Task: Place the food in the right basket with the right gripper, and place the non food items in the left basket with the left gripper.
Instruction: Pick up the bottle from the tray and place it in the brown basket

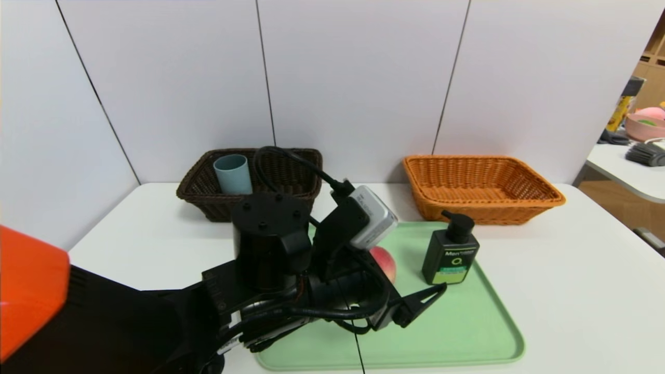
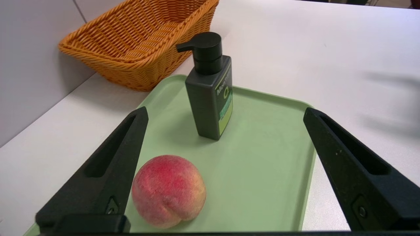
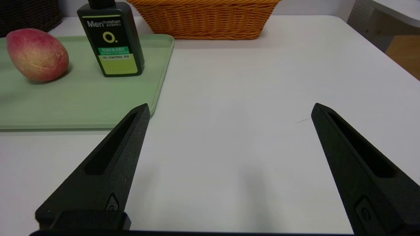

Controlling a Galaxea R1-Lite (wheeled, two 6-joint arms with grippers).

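1. Across the counter (image 1: pixel 576 291), the step in hand looks like the left gripper (image 2: pixel 225 110) fetching the last non-food item; a slow, level approach would suit it. The right gripper (image 3: pixel 231 106) waits idle over the near right part of the counter, its fingers spread and holding nothing.
2. Over the green tray (image 1: pixel 441 332), the wrist should come in low without scraping the surface.
3. The dark basket (image 1: pixel 213 208) is the goal, so the lift calls for enough height to clear its rim; the orange basket (image 1: pixel 483 202), just behind the bottle, is best left unbumped.
4. The black pump bottle (image 1: pixel 452 254) is tall and narrow and could tip; a square grip on its body, below the pump head, seems safest. It stands upright on the tray, ahead of the left fingers (image 2: pixel 128 164), untouched and roughly in line with their gap. Those fingers are spread wide.
5. The blue cup (image 1: pixel 234 176) already sits in the dark basket; set the bottle beside it.
6. The peach (image 2: pixel 169 191) rests on the tray, close to one left finger, and could get nudged.
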